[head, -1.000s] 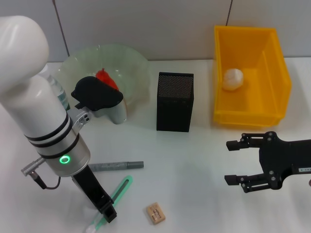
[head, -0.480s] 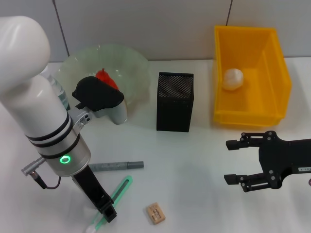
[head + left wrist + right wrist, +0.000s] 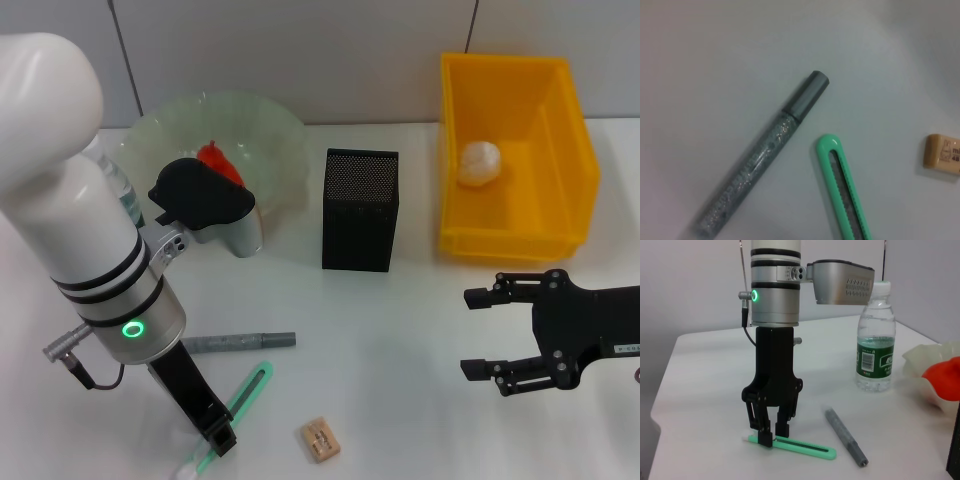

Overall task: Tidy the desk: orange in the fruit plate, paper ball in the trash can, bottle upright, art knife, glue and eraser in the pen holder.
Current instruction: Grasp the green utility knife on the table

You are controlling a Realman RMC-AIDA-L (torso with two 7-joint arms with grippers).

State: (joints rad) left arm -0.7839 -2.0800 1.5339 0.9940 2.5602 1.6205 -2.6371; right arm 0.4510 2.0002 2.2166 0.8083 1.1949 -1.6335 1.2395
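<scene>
- Left claw [image 3: 769,432]: you see it pointed straight down at the counter's near edge, its fingers astride the white-tipped end of the green art knife [image 3: 799,446]. A narrow gap shows between them, so read them as slightly apart and not yet clamped. The vertical approach suits a flat, thin object.
- The glue [image 3: 240,341] lies just beyond the knife, and the eraser [image 3: 320,439] rests near the near edge. All three are still outside the pen holder [image 3: 360,210], which stands mid-counter.
- Right claw [image 3: 480,333]: fingers wide apart, it hovers over the counter's right side, holding nothing.
- The paper ball [image 3: 479,162] sits in the yellow trash can [image 3: 565,110] at the far right corner. The orange [image 3: 215,161] lies in the fruit plate [image 3: 275,130] at the far left.
- Only the right wrist view shows the finger placement and the bottle [image 3: 876,340] standing upright. The left wrist view shows the knife's blade slot but no fingers.
</scene>
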